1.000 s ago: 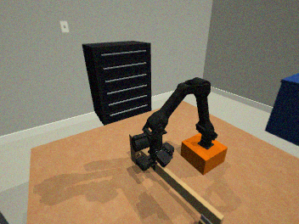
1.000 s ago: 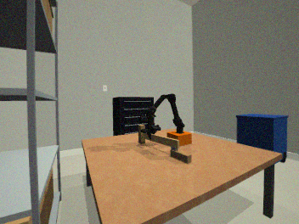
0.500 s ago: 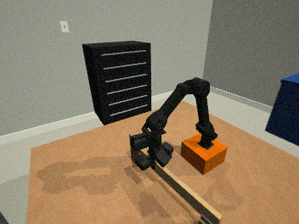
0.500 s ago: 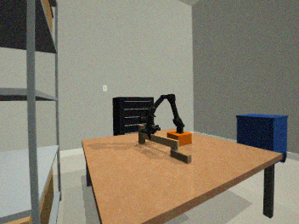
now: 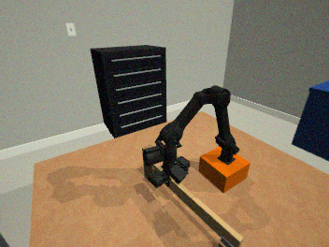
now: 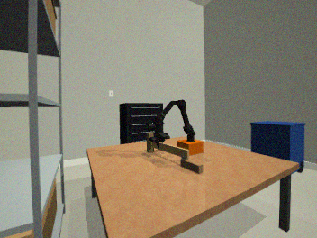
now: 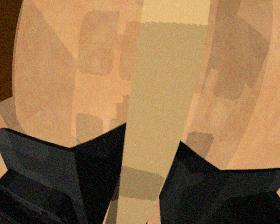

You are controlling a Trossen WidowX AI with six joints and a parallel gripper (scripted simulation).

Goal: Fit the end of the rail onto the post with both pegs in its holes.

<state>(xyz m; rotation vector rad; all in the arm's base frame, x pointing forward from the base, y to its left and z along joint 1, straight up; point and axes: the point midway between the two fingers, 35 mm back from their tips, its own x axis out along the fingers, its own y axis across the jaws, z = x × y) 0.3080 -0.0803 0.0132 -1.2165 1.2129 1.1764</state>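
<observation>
The long pale wooden rail (image 5: 201,209) (image 6: 173,151) (image 7: 162,75) runs from my gripper to the low footboard block (image 6: 192,165), where its far end rests at the bracket. My gripper (image 5: 166,179) (image 7: 144,130) is shut on the rail near its post end, with a dark finger on each side. The short wooden post (image 5: 148,169) (image 6: 149,149) stands upright just beyond the gripper. The gripper hides the rail's near end, so the pegs, the holes and any gap at the post cannot be seen. Whether the rail is exactly level cannot be told.
The arm's base stands on an orange box (image 5: 220,174) (image 6: 190,147), beside the rail on the wooden table (image 5: 103,217) (image 6: 149,196). A black drawer cabinet (image 5: 135,86) (image 6: 140,119), a blue cabinet (image 5: 318,119) (image 6: 275,141) and a metal shelf (image 6: 33,119) stand beyond the table.
</observation>
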